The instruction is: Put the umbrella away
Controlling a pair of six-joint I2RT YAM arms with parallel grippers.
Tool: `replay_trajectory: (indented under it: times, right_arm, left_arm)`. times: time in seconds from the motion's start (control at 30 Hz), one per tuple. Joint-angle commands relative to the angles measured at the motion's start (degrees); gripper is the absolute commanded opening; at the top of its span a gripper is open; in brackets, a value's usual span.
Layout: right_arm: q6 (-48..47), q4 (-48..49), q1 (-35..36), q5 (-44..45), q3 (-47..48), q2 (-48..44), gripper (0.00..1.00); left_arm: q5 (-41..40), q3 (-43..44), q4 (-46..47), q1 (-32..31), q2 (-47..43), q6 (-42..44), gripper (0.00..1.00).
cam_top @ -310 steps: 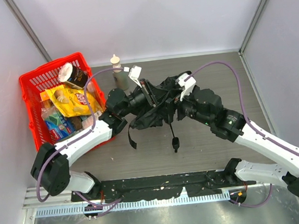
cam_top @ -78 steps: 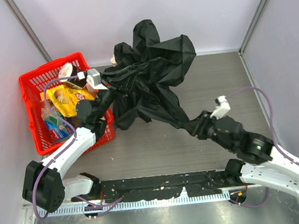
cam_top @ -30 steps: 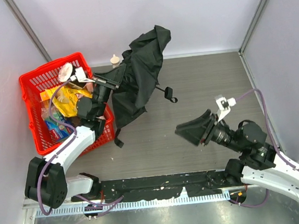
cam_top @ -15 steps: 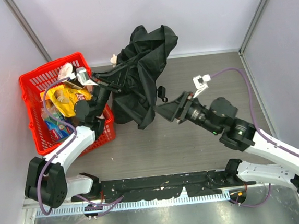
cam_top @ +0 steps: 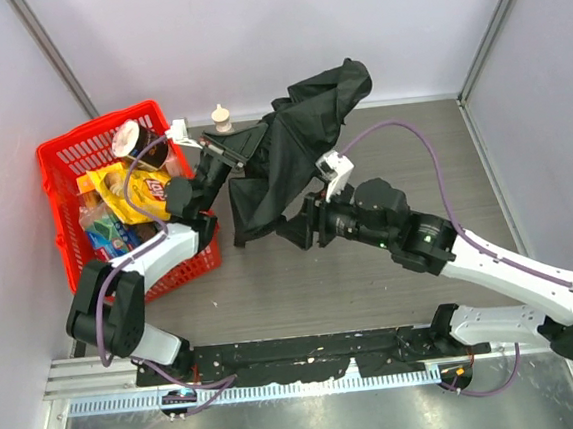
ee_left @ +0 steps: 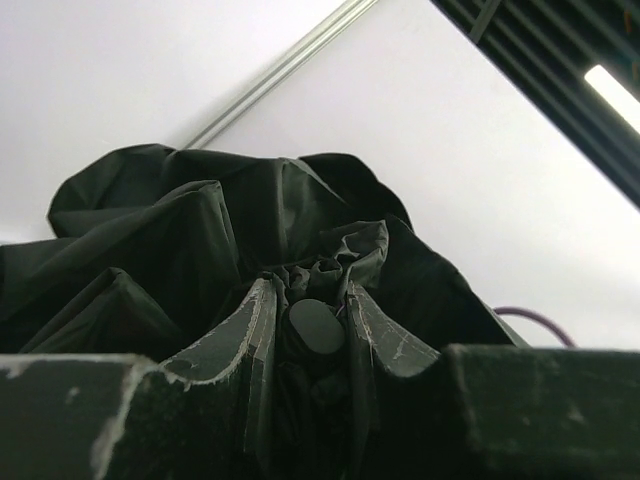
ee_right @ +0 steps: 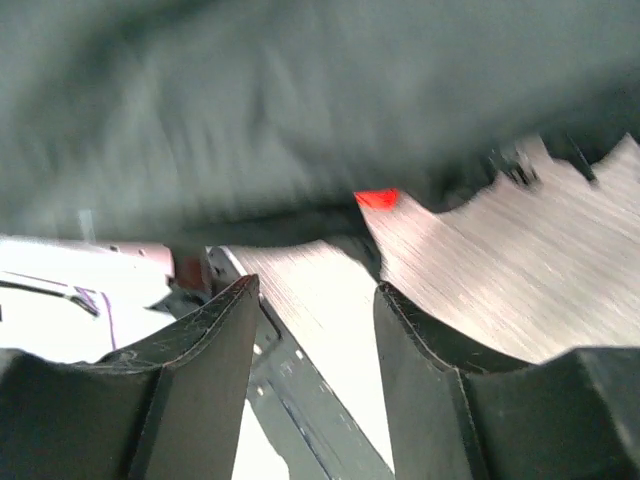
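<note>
Fabric is hanging loose and baggy from the umbrella (cam_top: 304, 133), so we are judging this job as well short of finished. We are holding the umbrella up off the table (cam_top: 412, 153), toward the far side, just right of the red basket (cam_top: 66, 158) and in front of the small bottle (cam_top: 221, 117) by the back wall.

Our left gripper (ee_left: 310, 300) is clamping a small round black part of the umbrella, and bunched canopy is crowding around its fingers (ee_left: 250, 335). We cannot tell from the wrist view whether that part is the tip or a piece of the shaft.

Our right gripper (ee_right: 315, 288) is standing with its jaws apart and nothing between them. Bare table and the dark strip along its edge are showing through the gap, and the dark cloth is passing blurred just above. From overhead it is sitting right at the lower edge of the drooping fabric, though we cannot say whether it is touching.

As we are reading it, the canopy is collapsed but not gathered, wrapped or fastened, and the umbrella is not resting anywhere. What is left, we are guessing, is bunching the cloth around the shaft with the free gripper and then setting the bundle down, perhaps in the basket, which is already looking full.
</note>
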Motion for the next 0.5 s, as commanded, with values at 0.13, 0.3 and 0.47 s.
replay_trajectory:
  times: [0.13, 0.3, 0.47]
  right_arm:
    - [-9.9, -29.2, 0.2, 11.0, 14.9, -13.8, 0.62]
    - [-16.9, -33.3, 0.3, 14.4, 25.7, -8.2, 0.71]
    - [-21.6, -32.5, 0.2, 13.8, 34.1, 0.3, 0.76]
  left_arm:
    - [5.6, 8.1, 18.2, -0.1, 3.0, -9.5, 0.0]
    - [12.0, 9.8, 18.1, -0.3, 2.4, -7.3, 0.0]
    - [16.3, 11.1, 18.1, -0.6, 2.5, -8.5, 0.0]
